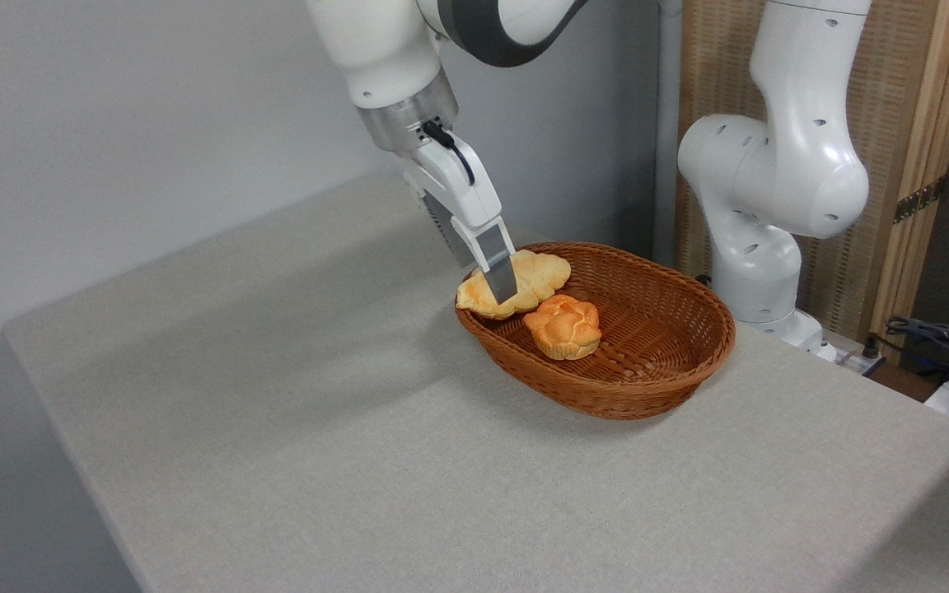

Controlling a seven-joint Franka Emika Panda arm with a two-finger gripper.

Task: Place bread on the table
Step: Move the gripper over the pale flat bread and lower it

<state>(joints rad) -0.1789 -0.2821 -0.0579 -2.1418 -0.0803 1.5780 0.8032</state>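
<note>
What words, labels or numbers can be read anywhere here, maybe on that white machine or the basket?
None: no readable text shows on the robot arm, the pincer, the wicker basket, the bread, the orange bun or the table.

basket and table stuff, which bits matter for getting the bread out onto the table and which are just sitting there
In the job:
long pale-golden lumpy bread
grey-beige speckled fabric table
robot's tool, finger against the bread

Lying about:
brown woven wicker oval basket
small round orange flower-shaped bun
tangled dark cables, far right

bread left in basket, bun just right, basket on table
</note>
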